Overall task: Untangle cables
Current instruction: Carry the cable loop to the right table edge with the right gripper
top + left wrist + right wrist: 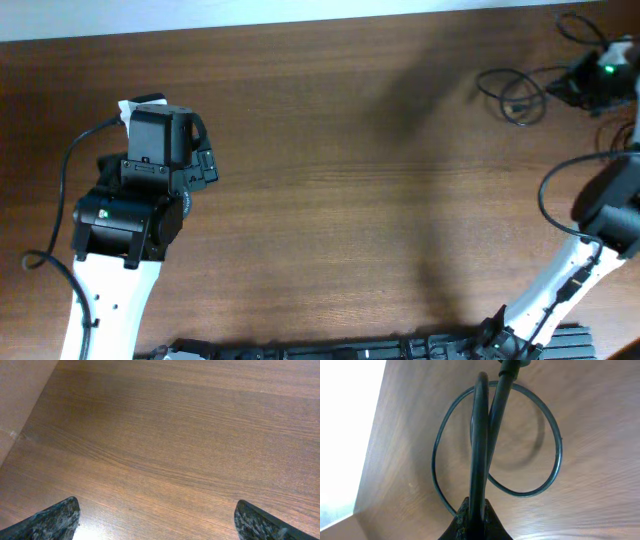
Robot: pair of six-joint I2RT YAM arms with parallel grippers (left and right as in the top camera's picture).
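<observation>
Right gripper point(474, 519) at bottom centre, dark fingertips point(462, 525) pressed together on dark cable point(479, 435). Cable runs up from pinch, bends over near top edge. Second strand crosses beside it, rising toward connector-like end point(512, 366) at top. Thinner loop point(559, 450) circles behind both strands, hanging above wooden table point(600, 405); blurred shadow beneath loop. Bright pale area at left edge.

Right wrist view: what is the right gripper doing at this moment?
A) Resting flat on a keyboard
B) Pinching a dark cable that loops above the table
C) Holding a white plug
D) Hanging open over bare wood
B: in the right wrist view the right gripper has its fingertips closed together on the dark cable, which rises from them and curls into a loop above the wooden table.
</observation>
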